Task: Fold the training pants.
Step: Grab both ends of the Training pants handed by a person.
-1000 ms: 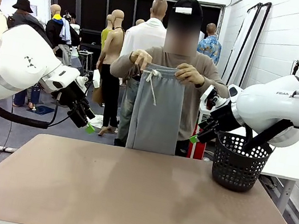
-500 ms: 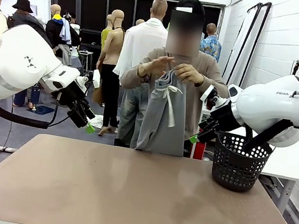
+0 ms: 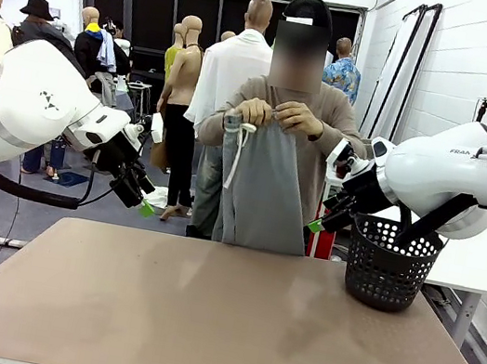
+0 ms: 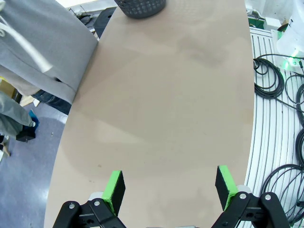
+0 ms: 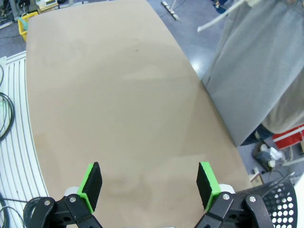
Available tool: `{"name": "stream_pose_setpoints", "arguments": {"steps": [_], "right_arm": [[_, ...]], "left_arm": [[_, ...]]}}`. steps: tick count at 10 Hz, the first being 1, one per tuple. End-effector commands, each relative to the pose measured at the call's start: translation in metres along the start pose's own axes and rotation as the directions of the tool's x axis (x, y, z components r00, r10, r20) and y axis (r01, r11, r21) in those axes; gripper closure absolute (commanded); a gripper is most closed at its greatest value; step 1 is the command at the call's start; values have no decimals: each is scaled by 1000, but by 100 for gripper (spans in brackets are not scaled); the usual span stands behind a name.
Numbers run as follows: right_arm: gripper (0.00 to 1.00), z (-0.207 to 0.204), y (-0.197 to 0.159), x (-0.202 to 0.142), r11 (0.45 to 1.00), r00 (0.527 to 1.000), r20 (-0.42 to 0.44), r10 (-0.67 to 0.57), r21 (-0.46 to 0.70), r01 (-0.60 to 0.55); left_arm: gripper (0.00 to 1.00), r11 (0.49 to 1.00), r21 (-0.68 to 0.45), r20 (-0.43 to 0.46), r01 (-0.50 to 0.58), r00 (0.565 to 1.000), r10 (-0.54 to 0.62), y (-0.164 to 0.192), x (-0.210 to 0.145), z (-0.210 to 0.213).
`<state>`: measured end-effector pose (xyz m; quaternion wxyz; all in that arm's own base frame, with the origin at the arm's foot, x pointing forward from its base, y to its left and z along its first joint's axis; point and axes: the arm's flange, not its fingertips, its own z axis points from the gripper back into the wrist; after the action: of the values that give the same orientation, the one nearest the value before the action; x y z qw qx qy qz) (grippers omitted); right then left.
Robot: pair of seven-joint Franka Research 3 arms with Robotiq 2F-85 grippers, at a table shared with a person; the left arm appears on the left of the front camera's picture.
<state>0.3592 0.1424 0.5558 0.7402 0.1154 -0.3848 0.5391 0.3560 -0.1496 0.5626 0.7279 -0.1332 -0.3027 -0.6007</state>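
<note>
A person at the far side of the table holds the light grey training pants [image 3: 261, 190] up by the waistband with both hands [image 3: 279, 115], and the white drawstring [image 3: 238, 148] dangles at the left. The pants hang beyond the far edge, clear of the tabletop [image 3: 220, 315]. The grey cloth also appears in the left wrist view [image 4: 45, 42] and the right wrist view [image 5: 259, 61]. My left gripper [image 3: 142, 203] hovers above the table's left side, open with nothing between its green pads [image 4: 114, 187]. My right gripper [image 3: 319, 222] hangs near the basket, likewise open and empty [image 5: 149, 183].
A black perforated basket [image 3: 389, 264] stands on the table's far right corner, just below my right arm. Cables [image 4: 280, 123] lie on the floor beside the table. A mannequin in white stands behind.
The person's hands have shifted along the waistband, first holding the pants spread flat, now bunching them with the drawstring at the left. Neither arm has moved.
</note>
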Motion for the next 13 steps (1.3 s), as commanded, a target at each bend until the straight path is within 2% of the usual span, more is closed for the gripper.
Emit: {"name": "stream_pose_setpoints", "arguments": {"steps": [1, 13], "right_arm": [[0, 0, -1, -1, 1000, 1000, 0, 10, 5, -10], [0, 0, -1, -1, 1000, 1000, 0, 10, 5, -10]], "left_arm": [[0, 1000, -15, 13, 3, 1000, -3, 2, -1, 1], [0, 1000, -15, 13, 3, 1000, -3, 2, -1, 1]]}}
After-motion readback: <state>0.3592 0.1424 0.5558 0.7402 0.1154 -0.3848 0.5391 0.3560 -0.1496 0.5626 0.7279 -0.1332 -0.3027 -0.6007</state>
